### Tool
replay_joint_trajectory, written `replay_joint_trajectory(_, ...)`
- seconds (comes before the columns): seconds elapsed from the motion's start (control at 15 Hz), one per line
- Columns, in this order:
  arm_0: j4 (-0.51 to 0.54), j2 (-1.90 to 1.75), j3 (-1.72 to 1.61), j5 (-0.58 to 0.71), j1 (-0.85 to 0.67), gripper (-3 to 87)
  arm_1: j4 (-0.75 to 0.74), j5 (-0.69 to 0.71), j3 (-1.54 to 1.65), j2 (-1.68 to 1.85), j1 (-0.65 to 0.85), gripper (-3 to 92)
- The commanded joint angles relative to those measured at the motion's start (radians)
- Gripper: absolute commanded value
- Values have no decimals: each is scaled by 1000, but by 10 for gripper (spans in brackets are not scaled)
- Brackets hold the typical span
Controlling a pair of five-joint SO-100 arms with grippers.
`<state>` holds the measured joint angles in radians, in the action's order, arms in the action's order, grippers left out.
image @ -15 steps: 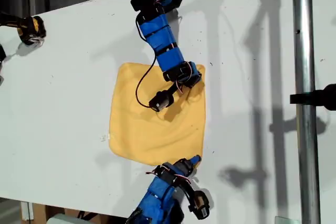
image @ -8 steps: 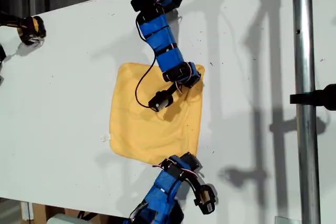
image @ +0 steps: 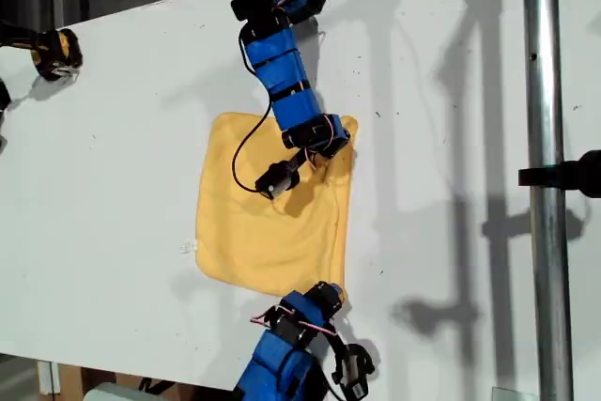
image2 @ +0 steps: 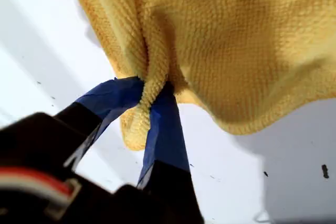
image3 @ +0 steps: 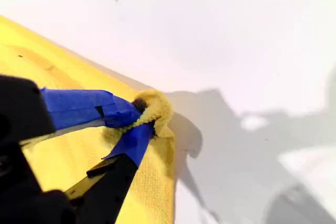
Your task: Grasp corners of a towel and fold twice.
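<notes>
Yellow-orange soft towel [image: 268, 213] lies on the white table [image: 113, 157]; my first gripper [image2: 149, 111] and my second gripper [image3: 143, 121] each clamp 1 rounded corner.

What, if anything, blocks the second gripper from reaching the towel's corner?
Probably nothing, so yes: my second gripper is shut on a corner of the towel, with only bare table beside it.
</notes>
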<state>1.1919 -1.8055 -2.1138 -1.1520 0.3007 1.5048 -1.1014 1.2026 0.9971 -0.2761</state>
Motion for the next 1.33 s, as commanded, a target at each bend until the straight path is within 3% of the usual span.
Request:
replay_joint_trajectory(0.0,32,-137,83,20,25,-17,31,20,-66,133,-32,-1)
replay_joint_trajectory(0.2,137,-44,324,43,95,-17,44,46,-175,129,-112,-1)
replay_joint_trajectory(0.4,150,-9,420,23,149,-17,14,84,-282,97,-198,-1)
replay_joint_trajectory(0.53,207,-9,422,-5,118,-17,69,84,-268,143,-176,-1)
replay_joint_trajectory(0.8,307,-49,371,11,-94,-17,92,55,-11,456,32,-1)
replay_joint_trajectory(1.07,287,-61,328,146,-342,-17,117,63,198,617,265,-1)
replay_joint_trajectory(1.27,262,-46,319,325,-580,-17,110,132,209,589,428,-1)
